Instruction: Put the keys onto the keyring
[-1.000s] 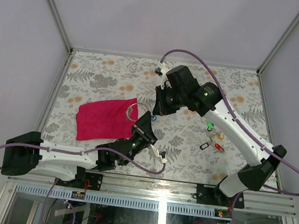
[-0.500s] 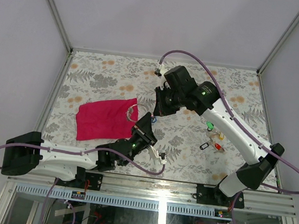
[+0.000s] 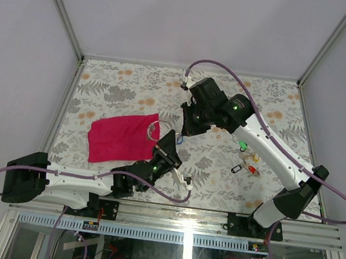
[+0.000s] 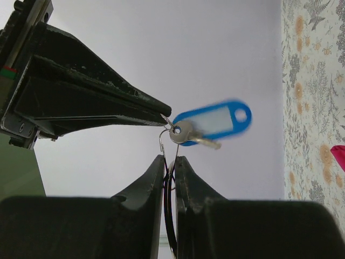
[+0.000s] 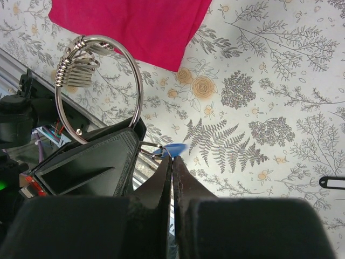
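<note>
My left gripper (image 3: 167,143) is shut on the keyring's large silvery ring (image 5: 99,86), which carries a cluster of thin wire loops (image 5: 81,62). In the left wrist view the ring's edge (image 4: 170,183) sits between the fingers, and one wire loop (image 4: 163,141) rises from them. A key with a blue tag (image 4: 215,121) hangs from that loop, blurred. My right gripper (image 3: 182,130) is shut, its tips (image 5: 172,161) pinching the same wire loop beside the blue tag (image 5: 173,149). Green (image 3: 242,144), yellow (image 3: 255,157) and red (image 3: 251,170) keys lie on the table at the right.
A magenta cloth (image 3: 118,137) lies left of both grippers on the floral tabletop and shows in the right wrist view (image 5: 129,24). A black tag (image 3: 236,169) lies by the loose keys. Frame posts and walls bound the table.
My right gripper has shifted slightly right. The blue key now swings at the wire loop. The left arm has barely moved.
</note>
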You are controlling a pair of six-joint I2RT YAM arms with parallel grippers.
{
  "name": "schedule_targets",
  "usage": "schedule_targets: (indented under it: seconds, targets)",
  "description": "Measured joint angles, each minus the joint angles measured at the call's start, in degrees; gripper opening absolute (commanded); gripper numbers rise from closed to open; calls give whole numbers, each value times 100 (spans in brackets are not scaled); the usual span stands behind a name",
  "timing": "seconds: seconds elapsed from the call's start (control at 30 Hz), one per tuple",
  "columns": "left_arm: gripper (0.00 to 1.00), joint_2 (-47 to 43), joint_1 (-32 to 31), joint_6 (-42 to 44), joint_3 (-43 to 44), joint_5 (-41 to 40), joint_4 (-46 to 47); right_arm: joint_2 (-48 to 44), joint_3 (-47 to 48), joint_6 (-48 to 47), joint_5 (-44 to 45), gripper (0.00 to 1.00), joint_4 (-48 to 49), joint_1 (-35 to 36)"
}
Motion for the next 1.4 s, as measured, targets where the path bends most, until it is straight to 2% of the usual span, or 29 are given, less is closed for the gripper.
schedule_targets:
  seconds: [0.27, 0.57, 0.67, 0.77, 1.2, 1.4]
  targets:
    - [0, 0, 0, -7, 0, 17, 0, -2, -7, -52, -26, 0, 33, 4]
    - [0, -120, 0, -146, 0, 0, 7, -413, -549, -184, -363, 7, 614, 4]
    - [0, -175, 0, -166, 0, 15, 26, -538, -610, -229, -367, 11, 706, 4]
    - [0, -214, 0, -201, 0, 20, 39, -673, -695, -267, -343, 24, 813, 4]
    - [0, -415, 0, -503, 0, 22, 20, -1808, -1316, -546, 101, 33, 1394, 4]
    - [0, -920, 0, -1200, 168, 210, -557, -2691, -2448, -883, 264, 39, 2415, 0]
